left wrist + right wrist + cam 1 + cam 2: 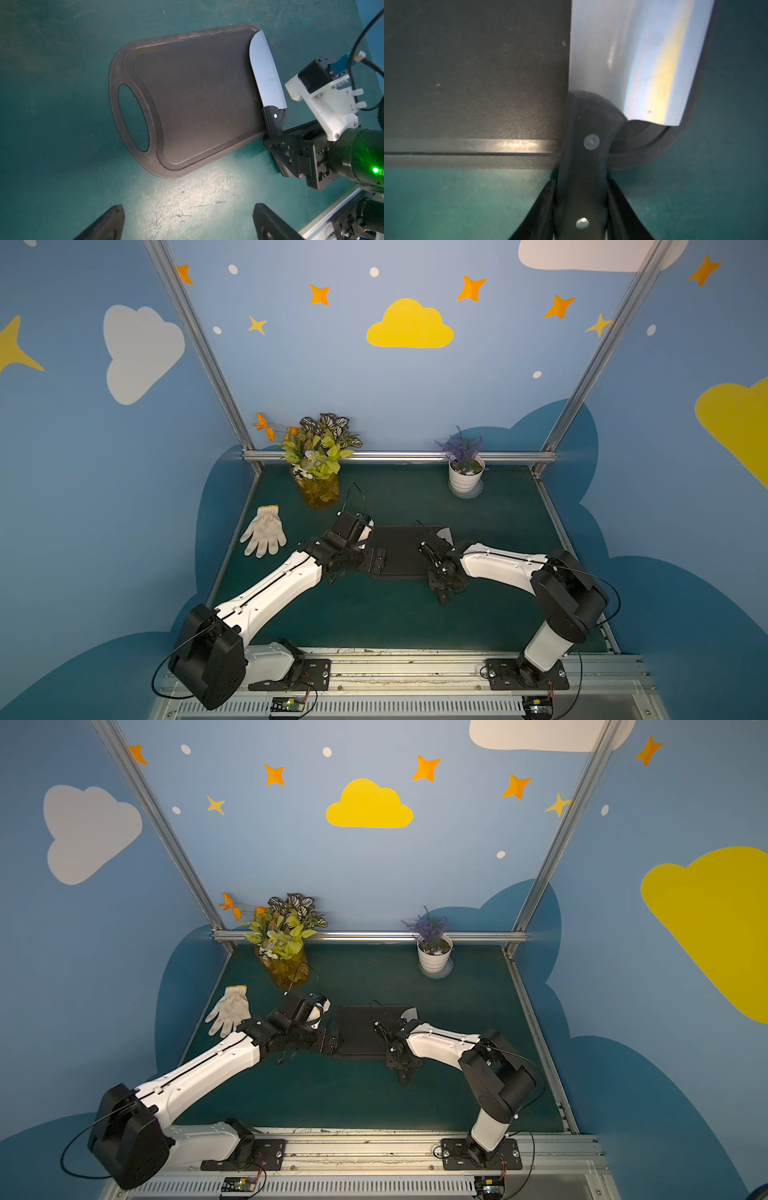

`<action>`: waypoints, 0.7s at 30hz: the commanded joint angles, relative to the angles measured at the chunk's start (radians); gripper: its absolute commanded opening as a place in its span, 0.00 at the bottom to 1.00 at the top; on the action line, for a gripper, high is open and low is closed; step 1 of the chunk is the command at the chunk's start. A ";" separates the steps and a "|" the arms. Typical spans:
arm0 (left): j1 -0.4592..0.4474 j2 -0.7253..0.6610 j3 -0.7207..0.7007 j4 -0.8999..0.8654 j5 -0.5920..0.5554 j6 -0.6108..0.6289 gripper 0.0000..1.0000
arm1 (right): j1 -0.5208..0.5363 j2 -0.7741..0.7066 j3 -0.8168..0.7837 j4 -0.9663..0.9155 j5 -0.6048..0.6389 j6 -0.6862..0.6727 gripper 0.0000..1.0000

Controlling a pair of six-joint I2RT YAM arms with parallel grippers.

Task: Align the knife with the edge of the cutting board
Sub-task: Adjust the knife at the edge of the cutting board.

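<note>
Green counter (374, 614). Item: knife (267, 72), flat along right edge of cutting board (197, 99). Stiff, slick blade, probably light. Best hold: riveted handle overhanging near edge; right jaws clamped there. Left jaws apart.

A: What do the arms look like?
B: The left arm (270, 589) and right arm (498, 562) both have white shells and black joints, with a thin black cable along each
A: And at the rail (395, 672)?
B: Black base plates (503, 682) with silver screws sit on it. Farthest from the rail, the right gripper (278, 145) is black, next to a white bracket (324, 108) and a green light (375, 170)
</note>
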 commanded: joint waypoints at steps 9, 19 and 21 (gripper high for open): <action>-0.004 0.011 -0.010 -0.010 0.002 0.012 1.00 | -0.009 -0.027 -0.034 -0.007 0.010 -0.004 0.33; -0.004 0.008 -0.010 -0.010 0.001 0.012 1.00 | -0.010 -0.034 -0.036 -0.011 0.012 -0.001 0.33; -0.004 0.007 -0.011 -0.010 0.000 0.012 1.00 | -0.010 -0.035 -0.037 -0.012 0.013 0.000 0.33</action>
